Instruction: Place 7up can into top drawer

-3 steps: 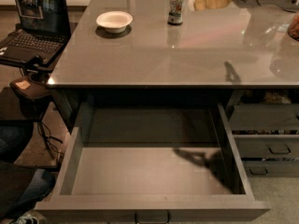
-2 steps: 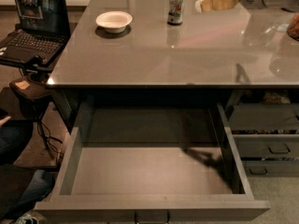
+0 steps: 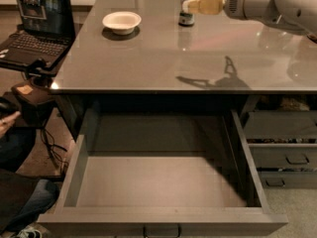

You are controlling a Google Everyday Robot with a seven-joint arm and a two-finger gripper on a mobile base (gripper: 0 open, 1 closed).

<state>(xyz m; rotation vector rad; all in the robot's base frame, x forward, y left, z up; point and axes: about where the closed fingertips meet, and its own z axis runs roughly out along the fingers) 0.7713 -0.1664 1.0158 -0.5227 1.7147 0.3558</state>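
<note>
Laptop [image 3: 42, 21]: far left, open.
White bowl [image 3: 121, 21]: far tabletop, left of the can.
Top drawer [image 3: 163, 182]: near, pulled open.
7up can [image 3: 186, 18]: upright on the far tabletop.
Gripper [image 3: 194, 5]: from the right, against the can; open, not gripping it.

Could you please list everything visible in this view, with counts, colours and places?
7up can: one, green and white, upright at the far side of the table.
bowl: one, white, on the table left of the can.
table: one, glossy grey top.
top drawer: one, dark grey, pulled open under the table's front edge.
side drawers: at least two, grey, stacked, lower right.
laptop: one, black, open, left of the table.
person: one, partly seen, lower left.
arm: one, white, upper right.
hand: one, tan, at the can.
</note>
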